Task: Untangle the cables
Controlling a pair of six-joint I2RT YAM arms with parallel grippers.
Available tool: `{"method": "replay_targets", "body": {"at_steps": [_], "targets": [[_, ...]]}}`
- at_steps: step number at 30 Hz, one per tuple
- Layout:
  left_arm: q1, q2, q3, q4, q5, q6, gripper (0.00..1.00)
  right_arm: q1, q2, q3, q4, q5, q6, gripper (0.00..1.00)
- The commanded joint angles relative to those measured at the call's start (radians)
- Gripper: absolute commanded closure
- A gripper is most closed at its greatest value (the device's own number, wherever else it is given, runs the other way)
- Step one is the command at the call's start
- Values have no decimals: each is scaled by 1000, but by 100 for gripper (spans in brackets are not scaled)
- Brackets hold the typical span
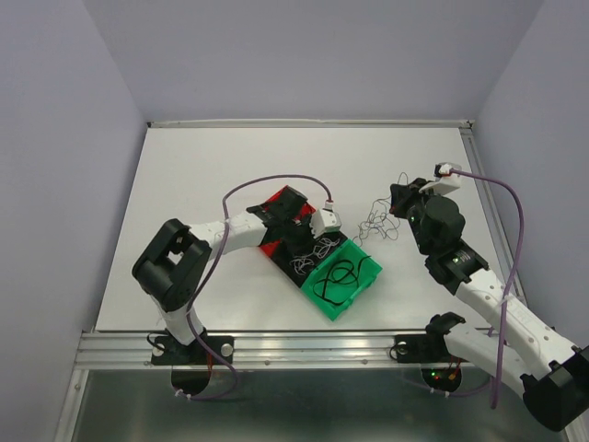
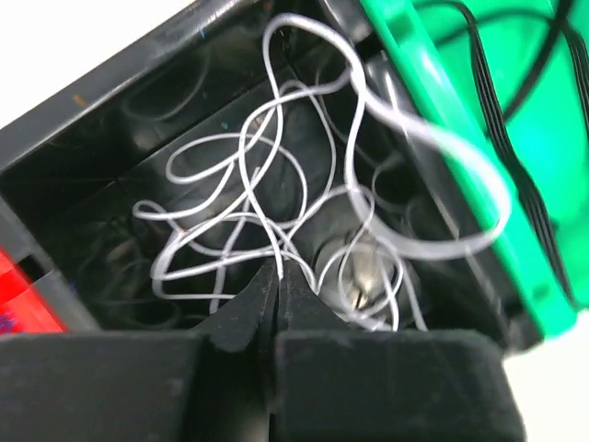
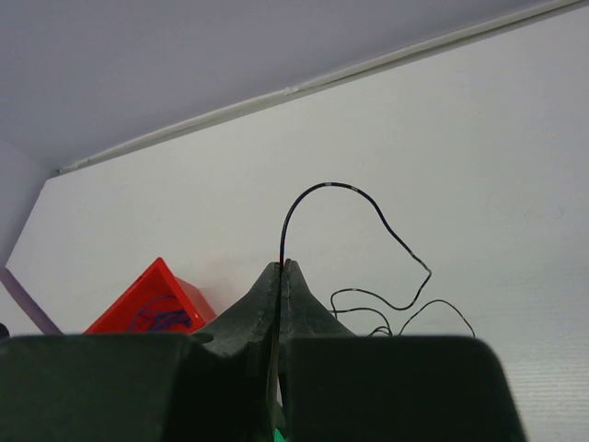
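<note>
**Cable bins: what each cam catches that the others miss**

The top cam gives the layout. Three small plastic bins sit pressed together mid-frame on the matte white table (image 1: 202,175): a red bin (image 1: 274,196), a black bin (image 1: 299,265) and a green bin (image 1: 359,281) to the lower right. The left arm reaches over the black one, and from up there its contents are just a pale scribble.

The left wrist cam is the only one that really shows inside. The white cable (image 2: 248,175) is heaped in glossy, springy loops on the black floor, and one loop flops over the green wall at upper right. The left gripper (image 2: 279,276) has its dark wedge fingers pressed tip to tip right at the heap. Strands cross at the tips, and I can't tell if one is pinched. A black cable (image 2: 515,175) lies in the green bin.

On the right wrist cam, the right gripper (image 3: 281,269) is clamped on a thin black wire (image 3: 386,230). The wire arcs up from the tips, then kinks down to the table at centre right.

From above, that wire runs into a loose tangle (image 1: 377,221) on bare table between the bins and the right arm.

For room to move, the upper and left parts of the table are open. The green bin sits close to the front edge, while the right arm works near the right rim.
</note>
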Motion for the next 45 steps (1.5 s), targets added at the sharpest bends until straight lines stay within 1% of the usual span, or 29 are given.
{"method": "replay_targets", "body": {"at_steps": [1,2,3,8,9,14,19,22,26,27,29,33,37,45], "targets": [[-1,24,20,29,-64,-73,75,-3,-2,-14,60,-9,2,100],[-1,5,12,31,-61,-73,72,-3,-2,-12,60,-9,1,99],[0,-12,-6,42,-53,-73,65,-3,-2,-12,62,-14,1,100],[0,-181,-78,101,-61,-91,53,-3,0,-12,60,-16,-1,99],[-1,-204,-97,106,-64,-94,48,-1,0,-12,60,-17,-1,99],[-1,-339,-140,132,-85,-112,44,-3,-2,-14,60,-17,1,100],[0,-379,-141,124,-87,-117,44,-3,0,-12,62,-16,-1,99],[-1,-397,-128,108,-38,-109,44,-3,1,-12,60,-16,-1,100],[-11,-382,-75,37,59,-90,44,-3,6,-12,60,-16,-1,99],[-12,-377,-65,23,76,-88,41,-3,7,-11,60,-14,-2,99],[-29,-374,-63,23,79,-85,39,-1,9,-11,60,-16,-1,99],[-57,-347,-45,26,44,-92,38,-3,9,-11,60,-17,-2,100],[-70,-295,-19,32,1,-82,35,-1,10,-11,62,-17,-2,100],[-92,-213,33,54,-76,-88,34,-3,6,-11,60,-20,-5,99]]}}
